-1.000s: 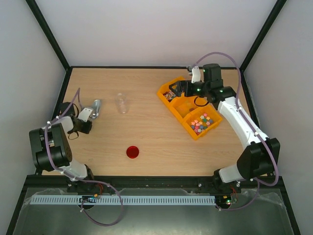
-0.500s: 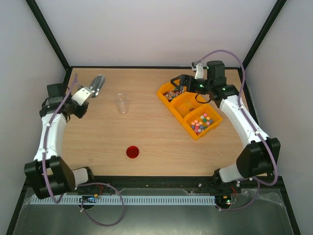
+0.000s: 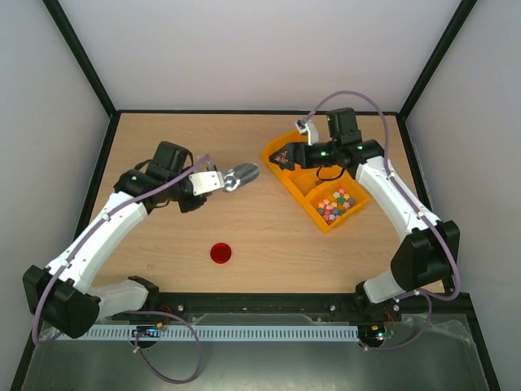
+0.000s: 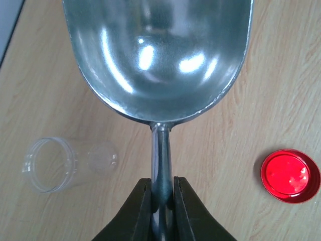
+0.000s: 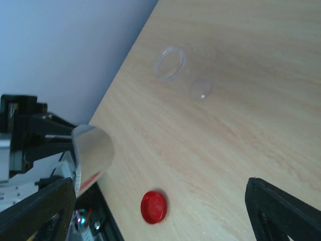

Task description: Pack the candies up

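Left gripper: I'm pinching shiny metal scoop by its thin handle; could twist digging into tiny pastel candies, spilling them past orange bin.

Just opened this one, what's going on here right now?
The left gripper is shut on the handle of an empty metal scoop, held above the table. The candies lie in the nearest compartment of the orange bin. The right gripper hovers open over its far end. The clear jar is empty, its red lid lying apart.
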Available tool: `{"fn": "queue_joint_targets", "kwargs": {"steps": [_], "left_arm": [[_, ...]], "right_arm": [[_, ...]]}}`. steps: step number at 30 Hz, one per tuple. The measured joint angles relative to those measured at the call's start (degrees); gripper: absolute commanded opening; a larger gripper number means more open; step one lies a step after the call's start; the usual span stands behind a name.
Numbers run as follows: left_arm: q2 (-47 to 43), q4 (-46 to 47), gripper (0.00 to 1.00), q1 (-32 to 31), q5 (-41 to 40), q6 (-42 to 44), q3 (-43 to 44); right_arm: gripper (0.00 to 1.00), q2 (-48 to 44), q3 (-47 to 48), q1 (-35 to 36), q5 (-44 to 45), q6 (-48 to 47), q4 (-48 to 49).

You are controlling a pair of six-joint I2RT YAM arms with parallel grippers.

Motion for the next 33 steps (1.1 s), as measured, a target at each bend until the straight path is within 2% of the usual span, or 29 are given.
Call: {"fn": "queue_joint_targets", "kwargs": {"steps": [7,16,25,28,31,33], "left_arm": [[3.0,-0.8,0.02,-6.7,-4.5,-0.7,0.0],[5.3,-1.6,0.03,-11.8,-4.5,-0.2,1.4],[6.1,-4.6,0.02,-13.2,-1.2,0.6,2.7],[6.1,-5.7,0.02,-13.2,-0.2,0.6,2.9],[6.2,-7.1,0.03,-13.1,0.5,0.7,3.3],[6.2,-7.5,0.07,-13.1,1.2,0.6,3.3]], "right_arm": [[0.74,0.6,0.0,2.8,-2.3,-3.4,-5.1],[0.49,1.1,0.0,7.0,-2.5,-9.7,-9.7],[0.17,1.1,0.0,12.2,1.7,-19.6,-12.5],[0.02,1.1,0.0,13.0,2.8,-22.5,-13.1],[0.01,0.9,0.0,13.4,2.7,-25.7,-13.9],[0.01,0.8,0.1,13.5,2.9,-27.6,-14.7]]}}
